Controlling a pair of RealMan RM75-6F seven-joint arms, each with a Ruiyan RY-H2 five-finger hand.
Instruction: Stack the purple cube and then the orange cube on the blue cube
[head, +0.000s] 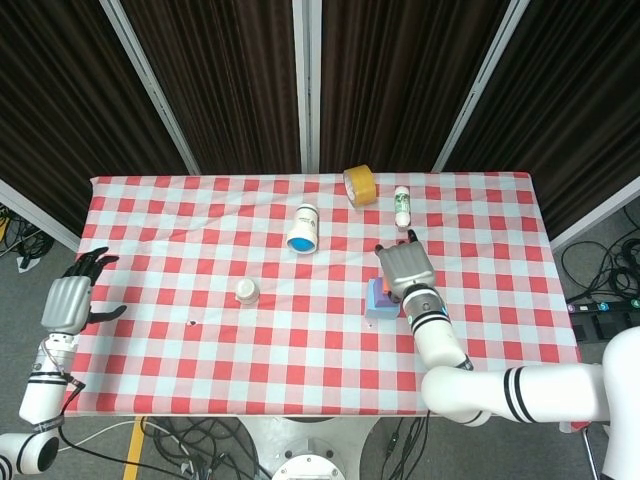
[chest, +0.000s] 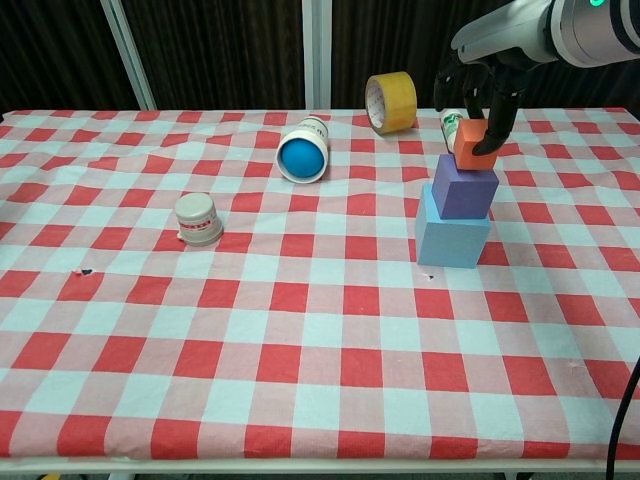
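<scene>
Between the fingers (chest: 497, 112) of the right hand (chest: 478, 95) sits the orange cube (chest: 473, 145), pinched from above and tilted, its lower edge touching the top of the purple cube (chest: 464, 187). Directly under those fingers the purple cube rests on the blue cube (chest: 451, 235), which stands on the checked tablecloth (chest: 320, 330); the purple one is turned a little askew on the blue one. From the head view the right hand (head: 404, 270) covers most of the stack, with only a strip of orange, purple and blue showing at the left of its fingers.

Just behind the gripping fingers, toward the far edge of the table, a small white bottle (head: 402, 206) with a green label lies on the cloth; in the chest view it is partly hidden by the orange cube. Farther left of the fingers a roll of yellow tape (chest: 391, 101) stands on edge, and beyond that a white cup (chest: 303, 150) with a blue inside lies on its side, its mouth facing the chest camera. Well to the left of the stack a small white jar (chest: 198, 219) stands upright.

Off the table's left edge the left hand (head: 68, 300) hangs with its fingers (head: 93, 261) spread apart and nothing in them, well apart from every cube.
</scene>
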